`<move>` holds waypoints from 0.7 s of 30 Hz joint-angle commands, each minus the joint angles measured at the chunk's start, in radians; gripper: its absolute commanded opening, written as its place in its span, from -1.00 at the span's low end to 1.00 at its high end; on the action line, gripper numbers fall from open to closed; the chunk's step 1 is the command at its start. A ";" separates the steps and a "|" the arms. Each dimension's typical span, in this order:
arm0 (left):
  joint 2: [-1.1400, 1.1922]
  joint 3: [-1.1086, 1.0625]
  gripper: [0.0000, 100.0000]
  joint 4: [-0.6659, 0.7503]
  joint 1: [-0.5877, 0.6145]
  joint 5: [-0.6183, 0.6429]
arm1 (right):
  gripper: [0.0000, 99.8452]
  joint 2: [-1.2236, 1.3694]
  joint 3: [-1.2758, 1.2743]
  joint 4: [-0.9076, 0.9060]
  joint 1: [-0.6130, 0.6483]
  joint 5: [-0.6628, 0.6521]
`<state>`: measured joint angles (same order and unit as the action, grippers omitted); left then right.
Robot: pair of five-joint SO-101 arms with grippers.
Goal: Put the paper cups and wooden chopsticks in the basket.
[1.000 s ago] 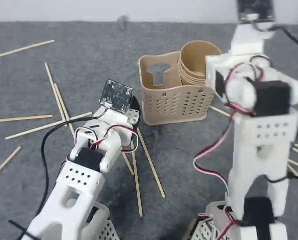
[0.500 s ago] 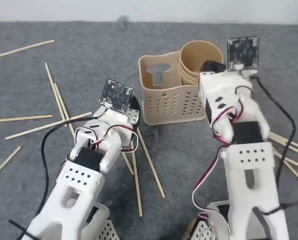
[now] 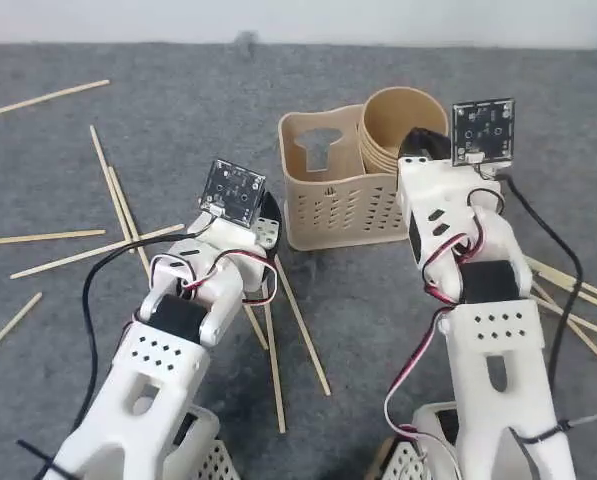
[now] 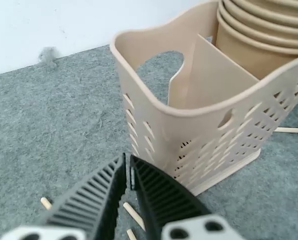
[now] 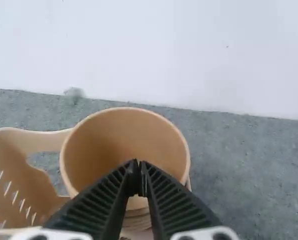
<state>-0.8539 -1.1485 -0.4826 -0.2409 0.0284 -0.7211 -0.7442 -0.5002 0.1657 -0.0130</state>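
1. On the left of the grey mat, the left chopsticks lie flat and scattered at different angles. They are well apart from the basket.
2. The left gripper sits low over the mat, just to the near-left of the basket. Its black ribbed jaws are drawn together to a thin slit, and nothing is held between them.
3. The middle chopsticks lie flat on the mat below and near of that gripper. They run near-to-far, and the far end of one is close to the basket's near-left corner.
4. The basket is beige with perforated walls. It stands upright at the middle of the mat, and a divider splits it into a left and a right compartment.
5. The paper cups are nested in one stack that stands mouth-up in the basket's right compartment. The stack's rims rise above the basket wall.
6. The right gripper hangs over the open mouth of the top cup, on its near-right side. Its jaws are pressed tip to tip with nothing between them.
7. The right chopsticks lie flat on the mat at the right, partly hidden behind the right arm and outside the basket.
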 commanded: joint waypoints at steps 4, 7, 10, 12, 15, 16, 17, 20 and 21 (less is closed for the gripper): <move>-0.021 0.005 -0.97 0.029 0.002 -0.011 | -0.97 -0.194 0.227 -0.179 -0.053 -0.009; -0.026 0.012 -0.97 0.029 0.026 -0.006 | -0.94 -0.308 0.301 -0.429 -0.067 -0.014; -0.029 0.015 -0.97 0.029 0.035 -0.003 | -0.87 -0.409 0.313 -0.654 -0.110 -0.017; -0.029 0.021 -0.97 0.029 0.043 -0.003 | -0.86 -0.452 0.308 -0.757 -0.171 -0.018; -0.021 0.050 -0.97 0.025 0.092 0.018 | -0.86 -0.481 0.250 -0.854 -0.271 -0.066; -0.021 0.056 -0.97 0.023 0.114 0.044 | -0.86 -0.484 0.216 -0.875 -0.297 -0.087; -0.026 0.065 -0.97 0.021 0.144 0.074 | -0.86 -0.487 0.178 -0.892 -0.321 -0.106; -0.021 0.143 -0.97 -0.025 0.270 0.169 | -0.94 -0.501 0.041 -0.897 -0.390 -0.166; -0.021 0.185 -0.97 -0.055 0.321 0.190 | -0.99 -0.507 -0.006 -0.880 -0.414 -0.203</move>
<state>-0.8539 -1.0794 -0.4948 -0.0384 0.1450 -1.2091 -0.6644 -1.3886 -0.1795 -0.1327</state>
